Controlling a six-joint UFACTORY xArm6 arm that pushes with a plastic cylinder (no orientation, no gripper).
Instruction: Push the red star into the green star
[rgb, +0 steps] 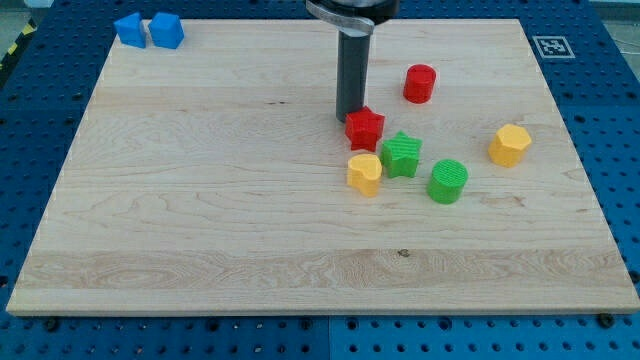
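camera view: my tip (348, 118) has no jaws to open or close, touching red star (365, 126) at its lower right. green star (402, 155) just beyond, nearly touching. task almost done, short push down and to the right.

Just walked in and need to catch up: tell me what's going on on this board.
A single arm with a dark rod is pushing blocks on a wooden board. My tip sits against the upper left side of the red star. The green star lies just down and to the view's right of it, very close or barely touching. A yellow block and a green cylinder flank the green star.
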